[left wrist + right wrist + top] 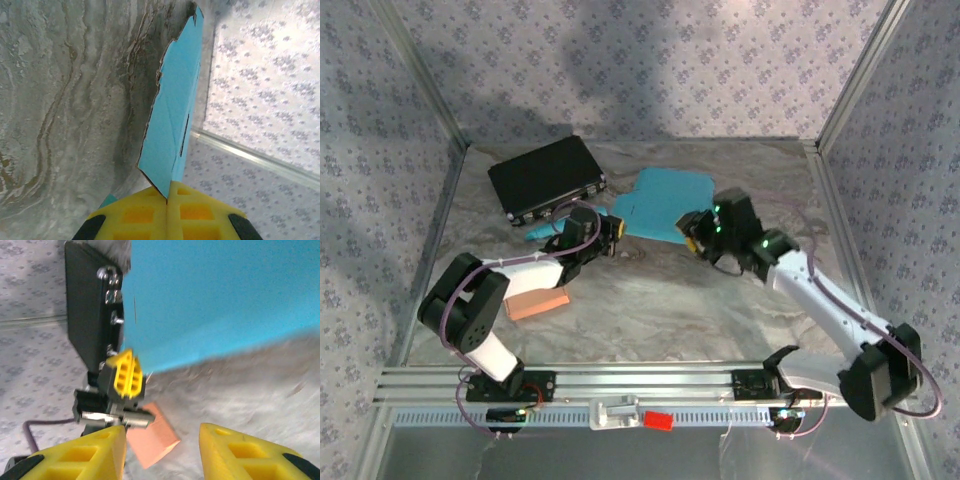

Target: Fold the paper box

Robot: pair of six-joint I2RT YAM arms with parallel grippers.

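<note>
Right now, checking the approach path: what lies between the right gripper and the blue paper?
Just bare table between right gripper and blue paper, per right wrist view.

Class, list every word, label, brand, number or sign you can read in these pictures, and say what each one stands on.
There is no readable text in any view.
blue paper: plain, no print.
black case: no label or brand to be seen.
orange block: blank.
walls: a repeated flower pattern, no letters.
red piece on the front rail: too small to tell.
</note>
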